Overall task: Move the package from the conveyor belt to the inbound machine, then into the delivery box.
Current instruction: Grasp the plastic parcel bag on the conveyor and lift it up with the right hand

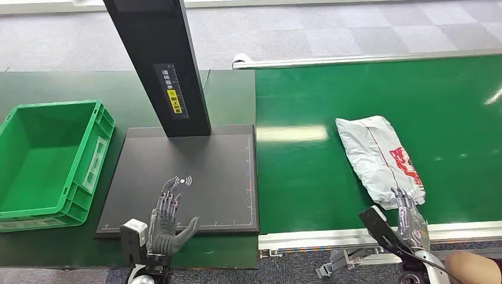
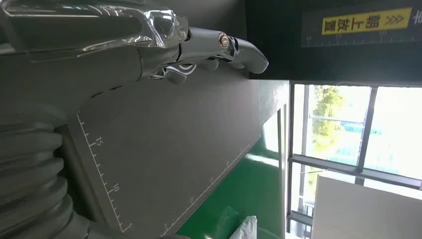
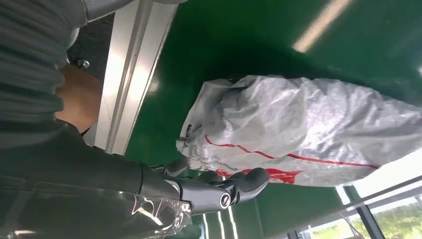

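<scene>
Green crate (image 1: 35,160) beside scanner platform (image 1: 207,171), left hand (image 1: 167,222) spread above it, right hand (image 1: 410,216) fingers apart at grey package (image 1: 379,157), ruler marks close-up in left wrist view

Bright green conveyor belt (image 1: 308,177) under a crinkled silver-grey package (image 1: 379,157) with a thin red line down it and red-and-white print at one end; the belt's edge rail (image 1: 355,236) is pale silver. My right hand (image 1: 408,213) is dark grey with clear plastic over the back, my left hand (image 1: 169,216) the same dark grey. The inbound machine's plate (image 1: 207,171) is matte charcoal with white ruler ticks and a white signal mark, its black post (image 1: 160,59) carries a yellow-and-white label, and the delivery box (image 1: 35,160) is vivid green on the darker green bench (image 1: 59,89).
</scene>
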Controlling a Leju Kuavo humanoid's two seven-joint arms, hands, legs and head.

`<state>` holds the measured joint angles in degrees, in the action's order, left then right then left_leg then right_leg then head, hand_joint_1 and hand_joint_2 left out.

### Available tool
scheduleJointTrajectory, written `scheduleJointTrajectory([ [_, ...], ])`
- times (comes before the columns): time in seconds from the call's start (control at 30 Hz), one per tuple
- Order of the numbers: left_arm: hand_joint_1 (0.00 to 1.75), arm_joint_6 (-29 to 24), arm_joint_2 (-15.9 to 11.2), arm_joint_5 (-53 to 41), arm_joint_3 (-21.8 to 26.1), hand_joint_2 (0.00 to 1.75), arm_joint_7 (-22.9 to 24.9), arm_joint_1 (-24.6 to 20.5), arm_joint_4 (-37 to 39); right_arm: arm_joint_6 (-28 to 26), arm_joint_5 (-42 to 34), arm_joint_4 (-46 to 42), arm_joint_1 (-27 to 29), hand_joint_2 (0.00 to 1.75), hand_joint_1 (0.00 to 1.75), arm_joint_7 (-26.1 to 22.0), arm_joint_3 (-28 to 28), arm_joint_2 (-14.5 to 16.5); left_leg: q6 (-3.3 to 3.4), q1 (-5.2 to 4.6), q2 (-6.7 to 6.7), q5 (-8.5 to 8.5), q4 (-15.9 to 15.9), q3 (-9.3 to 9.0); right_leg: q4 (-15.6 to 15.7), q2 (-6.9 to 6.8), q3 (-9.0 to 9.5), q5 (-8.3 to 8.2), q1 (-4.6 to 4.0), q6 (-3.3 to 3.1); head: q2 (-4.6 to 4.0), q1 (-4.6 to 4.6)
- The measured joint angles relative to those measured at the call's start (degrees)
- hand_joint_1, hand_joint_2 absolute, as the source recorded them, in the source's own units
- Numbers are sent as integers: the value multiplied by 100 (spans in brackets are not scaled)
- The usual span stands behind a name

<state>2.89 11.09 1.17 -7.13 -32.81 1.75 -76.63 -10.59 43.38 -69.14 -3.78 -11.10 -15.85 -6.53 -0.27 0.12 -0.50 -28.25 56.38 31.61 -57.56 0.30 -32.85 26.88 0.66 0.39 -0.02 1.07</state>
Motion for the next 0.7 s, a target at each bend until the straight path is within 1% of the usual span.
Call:
scheduleJointTrajectory([
  [0.33,0,11,-47,33,-151,175,-3,-124,177,-145,145,952,-453,175,0,73,-212,-258,0,0,0,0,0,1,0,0,-2,1,0,0,0,1],
  [0.53,0,75,-62,64,-311,175,-2,-300,422,-463,297,1996,-980,175,0,-75,-448,-637,3,-8,-3,2,2,0,0,0,1,-4,10,6,0,0],
  [0.7,0,74,-96,128,-416,175,-8,-402,573,-593,392,2666,-1327,175,0,-106,-593,-876,4,-10,-4,2,2,1,0,0,-1,-4,10,7,0,1],
])
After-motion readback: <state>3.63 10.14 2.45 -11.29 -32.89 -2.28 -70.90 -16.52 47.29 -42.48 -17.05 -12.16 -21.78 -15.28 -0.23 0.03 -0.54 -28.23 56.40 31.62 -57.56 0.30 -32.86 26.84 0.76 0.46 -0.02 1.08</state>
